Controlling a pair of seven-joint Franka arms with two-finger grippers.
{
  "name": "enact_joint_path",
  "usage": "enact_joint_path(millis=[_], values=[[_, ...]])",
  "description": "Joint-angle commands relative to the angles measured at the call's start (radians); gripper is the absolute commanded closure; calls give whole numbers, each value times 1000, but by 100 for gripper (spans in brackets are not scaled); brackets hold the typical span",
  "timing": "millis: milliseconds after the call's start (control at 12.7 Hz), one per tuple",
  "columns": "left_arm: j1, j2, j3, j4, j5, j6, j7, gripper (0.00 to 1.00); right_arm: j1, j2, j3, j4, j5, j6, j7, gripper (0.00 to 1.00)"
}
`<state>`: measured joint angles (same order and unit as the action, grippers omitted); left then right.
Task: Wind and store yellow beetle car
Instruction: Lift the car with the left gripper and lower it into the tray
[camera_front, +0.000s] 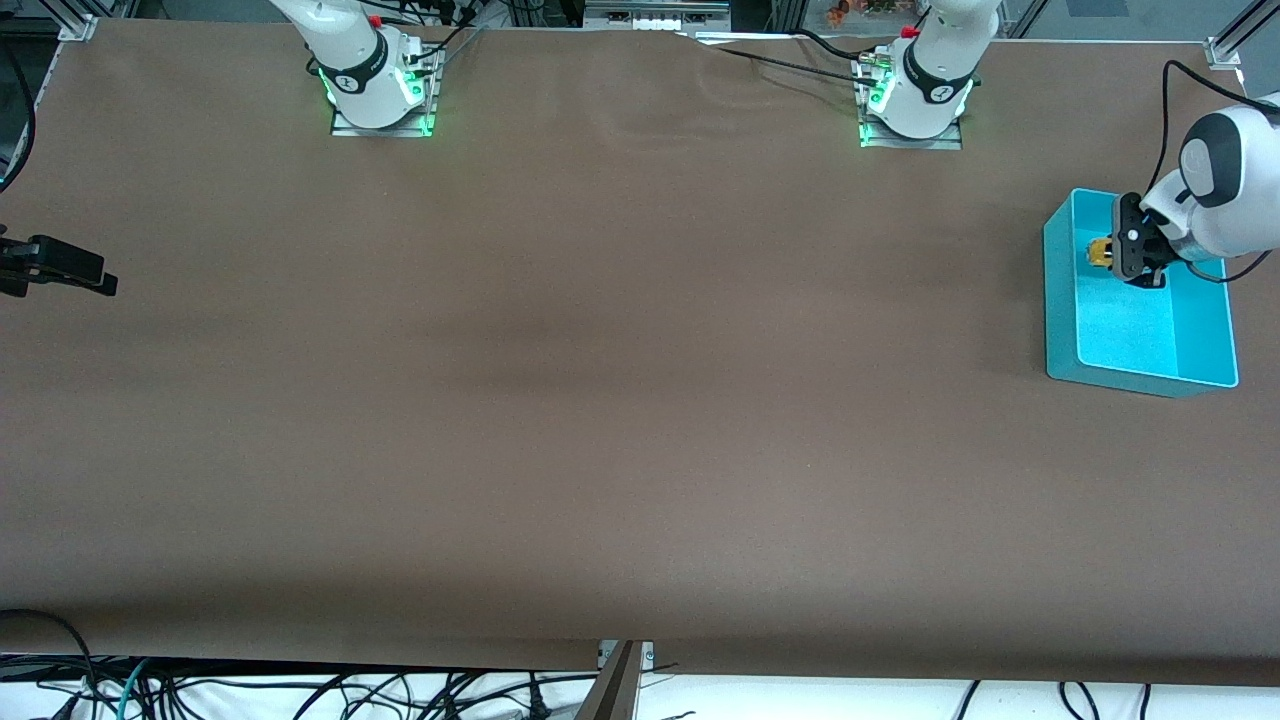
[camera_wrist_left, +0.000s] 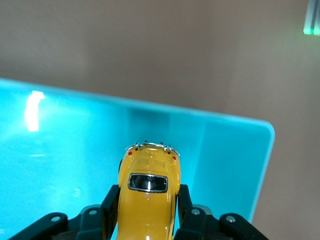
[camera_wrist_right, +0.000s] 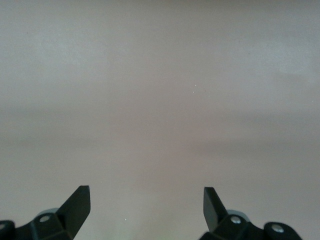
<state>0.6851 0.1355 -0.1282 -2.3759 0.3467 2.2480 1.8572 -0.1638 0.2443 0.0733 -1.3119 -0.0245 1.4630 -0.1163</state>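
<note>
The yellow beetle car (camera_front: 1099, 251) is held in my left gripper (camera_front: 1108, 252), over the open turquoise bin (camera_front: 1062, 300) at the left arm's end of the table. In the left wrist view the car (camera_wrist_left: 148, 200) sits between the two black fingers (camera_wrist_left: 110, 205), roof and dark window toward the camera, with the bin's floor and wall (camera_wrist_left: 220, 150) below it. My right gripper (camera_front: 105, 284) is open and empty, high over the bare table at the right arm's end; its fingertips (camera_wrist_right: 80, 200) show spread wide over brown table.
The brown table (camera_front: 600, 400) holds only the turquoise bin. The arm bases (camera_front: 380, 90) stand along the edge farthest from the front camera. Cables hang past the table's near edge.
</note>
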Motion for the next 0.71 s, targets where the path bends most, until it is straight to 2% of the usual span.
enact_joint_path(millis=[0, 79, 315, 473, 552, 630], values=[[82, -27, -8, -64, 55, 66, 77, 100, 3, -7, -3, -6, -14, 5, 9, 0], [99, -10, -8, -89, 73, 128, 76, 100, 3, -7, -1, -6, -12, 5, 9, 0], [116, 47, -8, -91, 78, 191, 71, 100, 3, -7, -1, -6, -14, 7, 7, 0], [116, 55, -10, -89, 77, 214, 62, 77, 3, -7, -3, -6, -14, 7, 9, 0], [116, 62, -10, -88, 74, 226, 60, 47, 3, -7, -3, -6, -14, 7, 9, 0], [108, 62, -11, -86, 74, 225, 50, 0, 3, -7, -3, -4, -14, 10, 9, 0]])
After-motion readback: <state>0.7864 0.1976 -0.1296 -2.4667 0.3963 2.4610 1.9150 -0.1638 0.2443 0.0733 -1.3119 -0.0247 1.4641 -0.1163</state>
